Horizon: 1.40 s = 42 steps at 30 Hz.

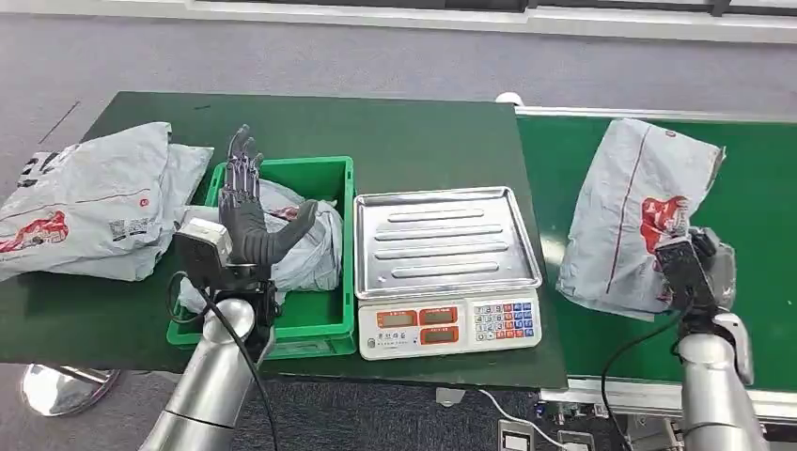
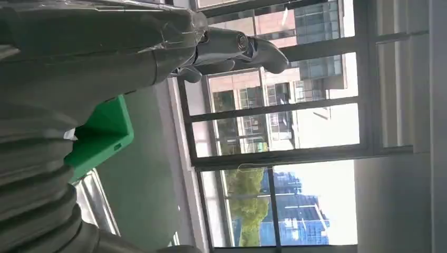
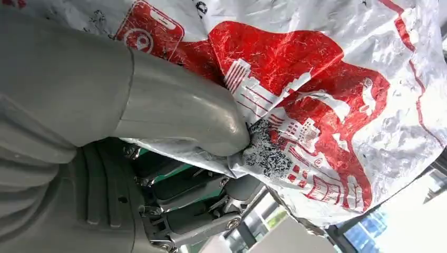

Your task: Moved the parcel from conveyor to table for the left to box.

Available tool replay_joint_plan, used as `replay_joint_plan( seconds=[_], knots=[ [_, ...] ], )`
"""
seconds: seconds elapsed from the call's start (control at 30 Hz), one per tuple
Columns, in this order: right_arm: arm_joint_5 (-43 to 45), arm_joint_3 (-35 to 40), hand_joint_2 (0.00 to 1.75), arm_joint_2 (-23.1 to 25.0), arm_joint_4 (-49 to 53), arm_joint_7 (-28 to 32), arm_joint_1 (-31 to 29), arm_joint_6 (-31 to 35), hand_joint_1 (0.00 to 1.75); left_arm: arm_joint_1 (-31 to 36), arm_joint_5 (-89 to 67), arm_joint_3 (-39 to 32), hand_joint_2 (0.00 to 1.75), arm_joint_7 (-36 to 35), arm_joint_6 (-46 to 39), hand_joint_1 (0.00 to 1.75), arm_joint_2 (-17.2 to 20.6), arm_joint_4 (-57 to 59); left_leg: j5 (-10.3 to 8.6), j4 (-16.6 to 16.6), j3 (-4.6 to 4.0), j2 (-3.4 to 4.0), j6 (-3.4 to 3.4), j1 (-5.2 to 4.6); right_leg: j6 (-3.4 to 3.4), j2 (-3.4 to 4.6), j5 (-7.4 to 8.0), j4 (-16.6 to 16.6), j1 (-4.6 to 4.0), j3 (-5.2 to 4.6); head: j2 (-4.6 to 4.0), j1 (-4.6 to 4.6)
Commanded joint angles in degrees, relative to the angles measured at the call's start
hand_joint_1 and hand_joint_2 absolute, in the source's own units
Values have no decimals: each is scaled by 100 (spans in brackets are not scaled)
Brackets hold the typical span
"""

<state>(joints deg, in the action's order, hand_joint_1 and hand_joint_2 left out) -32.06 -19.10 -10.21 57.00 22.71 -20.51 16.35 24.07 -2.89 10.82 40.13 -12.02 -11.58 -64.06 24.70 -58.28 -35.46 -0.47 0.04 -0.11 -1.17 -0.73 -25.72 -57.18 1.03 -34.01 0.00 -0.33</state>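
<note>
2 hands showed: the right hand [image 1: 694, 268] pinched the grey-and-red parcel [image 1: 639, 211] on the green conveyor [image 1: 761, 216], just right of the scale [image 1: 446, 272]. The left hand [image 1: 249, 211] was raised, fingers spread and holding nothing, over the green box [image 1: 324, 319] just left of the scale.

Parcel [image 1: 639, 211] is held just ahead of right hand [image 1: 697, 268], over conveyor [image 1: 761, 235]. Crate [image 1: 334, 319] sits under left hand [image 1: 249, 211]; scale [image 1: 446, 272] is placed between the hands.
</note>
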Motion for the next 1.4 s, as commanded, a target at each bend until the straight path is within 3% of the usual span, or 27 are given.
replay_joint_plan(
  seconds=[0.03, 0.3, 0.4, 0.43, 0.47, 0.5, 0.57, 0.6, 0.63, 0.67, 0.7, 0.83, 0.87, 1.07, 1.17, 1.2, 1.3, 1.4],
  knots=[
    [631, -572, 175, 278, 715, 488, 217, 340, 175, 159, 53, 131, 175, -13, -113, 0, 125, 136, 3, 6, 10, 4, -5, 3, 7, 5, -2, 6, -3, 10, 0, -2],
    [1638, -1120, 175, 500, 2700, 1060, 1027, 750, 175, 247, 122, 188, 175, -13, -73, 0, 88, 151, 4, 5, 1, -10, -5, -1, 7, -6, -7, 2, 0, 0, 0, -2],
    [1455, -855, 175, 530, 2784, 926, 1084, 685, 175, 257, 140, 175, 175, -13, -118, 0, 94, 114, 8, 5, 5, -13, -8, 3, 11, -9, -12, 4, -3, 7, 0, 0],
    [1212, -87, 175, 458, 2074, 952, 515, -66, 175, 206, 247, 126, 175, -13, 83, 0, 125, 15, 7, 3, 0, -3, -6, 3, 7, 1, -7, 4, -3, -1, 0, 0],
    [828, 617, 175, 487, 1424, 1114, -268, -400, 175, 208, 270, 145, 175, -13, 255, 0, 114, -34, 10, 9, 12, 6, -8, 5, 11, 11, -5, 11, -6, 10, 0, 0],
    [362, 1269, 175, 721, 314, 952, -1359, -122, 175, 223, 284, 116, 175, -13, 383, 0, 33, 11, 18, 1, 10, 54, -11, 5, 9, 58, 6, 5, -6, -7, 0, 0],
    [290, 1496, 175, 847, -137, 850, -1790, 127, 175, 229, 252, 125, 175, -13, 360, 0, -10, 27, 34, -4, -4, 167, -13, 0, 7, 169, 30, -14, -2, -32, 0, 2],
    [181, 1950, 175, 866, -515, 913, -2079, -97, 175, 231, 314, 129, 175, -13, 486, 0, -30, 29, 37, -12, -58, 196, -17, 2, 9, 200, 37, -27, -4, -41, 0, 2],
    [122, 2130, 175, 909, -631, 923, -2184, -138, 175, 210, 310, 131, 175, -13, 505, 0, -26, 7, 35, 4, -49, 183, -22, -2, 14, 184, 33, -19, 0, -43, 0, -2],
    [94, 2320, 175, 1010, -754, 936, -2291, -136, 175, 191, 350, 118, 175, -13, 568, 0, -27, -32, 27, 8, -39, 217, -26, 4, 25, 218, 51, -10, -7, -54, 0, -2],
    [111, 2679, 175, 1155, -949, 924, -2455, -177, 175, 128, 342, 177, 175, -13, 820, 0, 42, -134, 8, 17, 8, 208, -22, 2, 24, 203, 62, 3, -3, -73, 0, -2],
    [183, 3311, 175, 1376, -1337, 534, -2713, -440, 175, 57, 285, 166, 175, -13, 1010, 0, 109, -320, -24, 9, -2, 136, -29, 5, 23, 139, 50, -23, -5, -57, 0, -2],
    [183, 3311, 175, 1376, -1337, 534, -2713, -440, 175, 57, 285, 166, 175, -13, 1010, 0, 109, -320, -33, 9, -9, 102, -30, 7, 20, 111, 49, -26, -5, -55, 0, -2],
    [183, 3311, 175, 1376, -1337, 534, -2713, -440, 175, 57, 285, 166, 175, -13, 1010, 0, 109, -320, -37, 13, -15, 64, -31, 10, 27, 73, 38, -26, -8, -51, 0, -2],
    [183, 3311, 175, 1376, -1337, 534, -2713, -440, 175, 57, 285, 166, 175, -13, 1010, 0, 109, -320, -35, 26, 5, 72, -33, 16, 33, 82, 41, -8, -14, -30, 0, -2],
    [-370, 4122, 175, 1275, -2177, -475, -3047, -1745, 175, 108, 269, 151, 175, -13, 892, 0, 45, -236, -37, 15, -15, 61, -31, 10, 28, 72, 38, -22, -8, -48, 0, -2],
    [-268, 4286, 175, 1584, -3055, -598, -3215, -2182, 175, 158, 255, 134, 175, -13, 765, 0, -9, -124, -41, 38, 14, 74, -35, 19, 35, 86, 51, 12, -17, -18, 0, -2],
    [-268, 4286, 175, 1584, -3055, -598, -3215, -2182, 175, 158, 255, 134, 175, -13, 765, 0, -9, -124, -36, 18, -14, 58, -37, 15, 29, 75, 42, -12, -14, -42, 0, -2]
  ],
)
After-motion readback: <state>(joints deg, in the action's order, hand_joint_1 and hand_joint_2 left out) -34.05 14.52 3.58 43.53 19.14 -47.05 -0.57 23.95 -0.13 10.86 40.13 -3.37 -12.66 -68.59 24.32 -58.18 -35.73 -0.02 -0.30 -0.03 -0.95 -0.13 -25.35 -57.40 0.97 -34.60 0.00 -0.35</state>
